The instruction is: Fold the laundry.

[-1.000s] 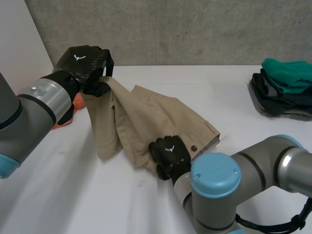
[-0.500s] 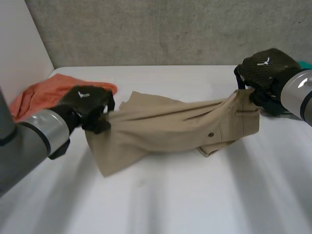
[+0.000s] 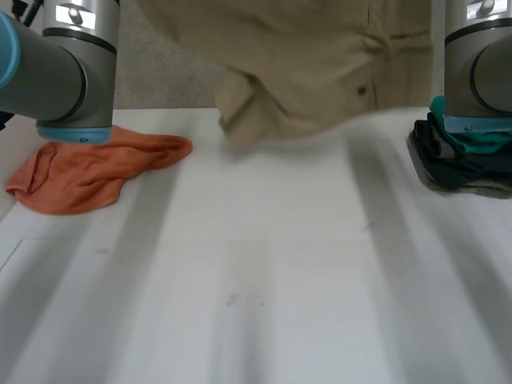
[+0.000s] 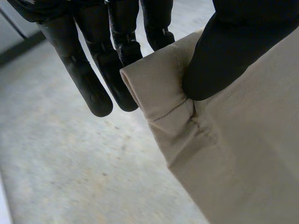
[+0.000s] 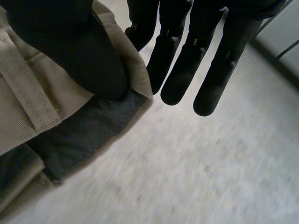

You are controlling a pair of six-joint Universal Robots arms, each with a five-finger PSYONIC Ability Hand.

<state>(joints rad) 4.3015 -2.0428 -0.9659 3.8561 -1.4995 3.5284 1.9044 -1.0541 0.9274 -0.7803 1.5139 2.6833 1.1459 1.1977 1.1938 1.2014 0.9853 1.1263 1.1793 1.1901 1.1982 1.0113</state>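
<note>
One tan garment of woven twill, with stitched hems, a small button and a pocket seam, hangs above the far tabletop between the left arm and the right arm. Its upper part is cut off.

Left hand: thumb pinches a folded hem corner against the fingers.

Right hand: thumb clamps a tan edge with dark grey lining.

One crumpled orange cloth lies far left. One stack of folded dark and teal clothes sits far right, partly hidden by the right arm.
</note>
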